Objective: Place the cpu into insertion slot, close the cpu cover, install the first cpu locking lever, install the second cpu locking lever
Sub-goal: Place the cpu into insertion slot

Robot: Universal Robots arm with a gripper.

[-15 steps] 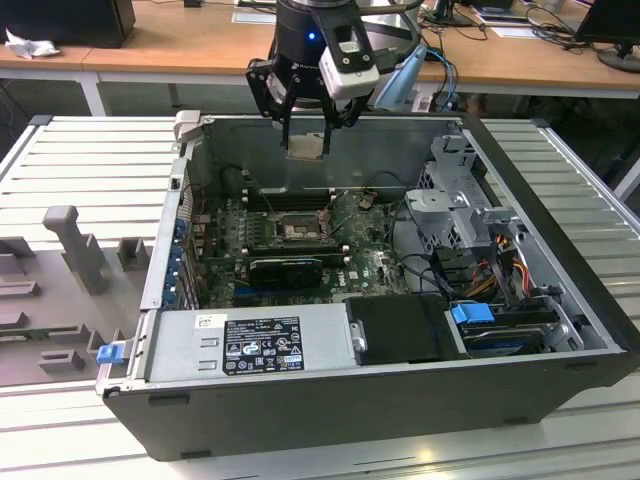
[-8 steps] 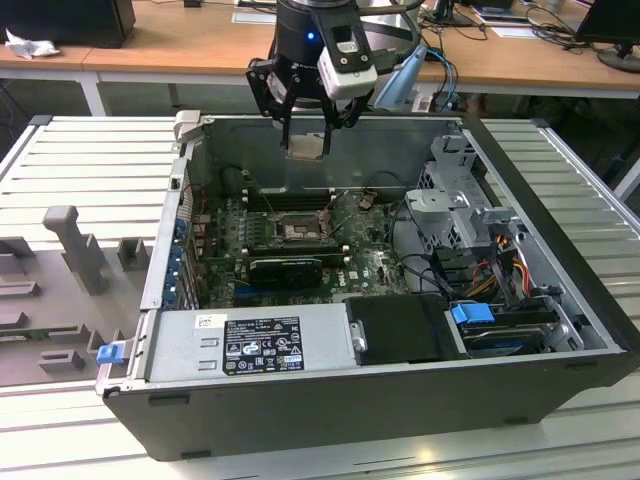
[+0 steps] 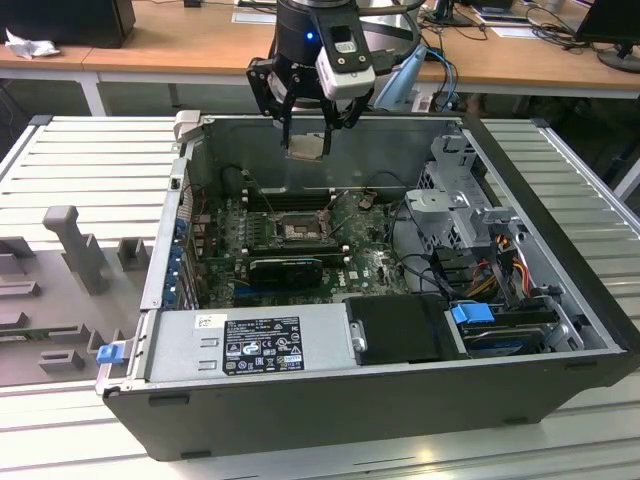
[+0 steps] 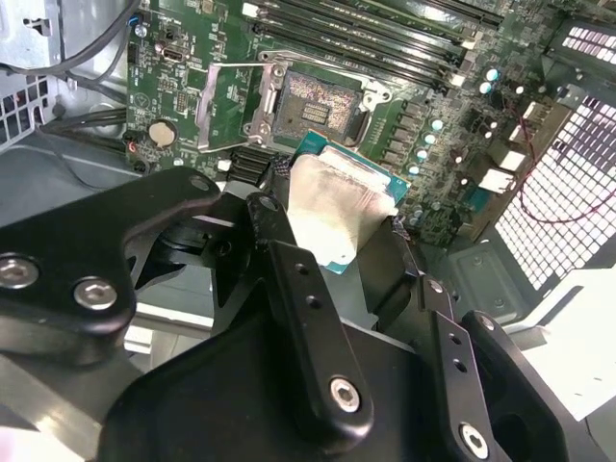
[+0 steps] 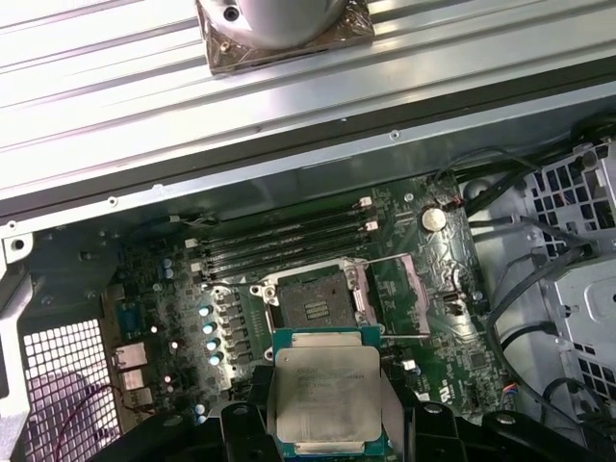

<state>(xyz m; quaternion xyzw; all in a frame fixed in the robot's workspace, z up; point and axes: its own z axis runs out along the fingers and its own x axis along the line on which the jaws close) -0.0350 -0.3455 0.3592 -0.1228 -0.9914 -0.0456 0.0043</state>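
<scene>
Your gripper (image 3: 306,138) is clamped on the cpu (image 5: 325,399), roughly level above the open insertion slot (image 5: 313,298), likely for alignment.

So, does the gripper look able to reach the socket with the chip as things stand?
Probably yes: the gripper holds the chip above the open case, and the socket lies uncovered below with nothing between them.

Dull metallic cpu (image 5: 322,397) — matt green circuit board (image 5: 445,289)
</scene>
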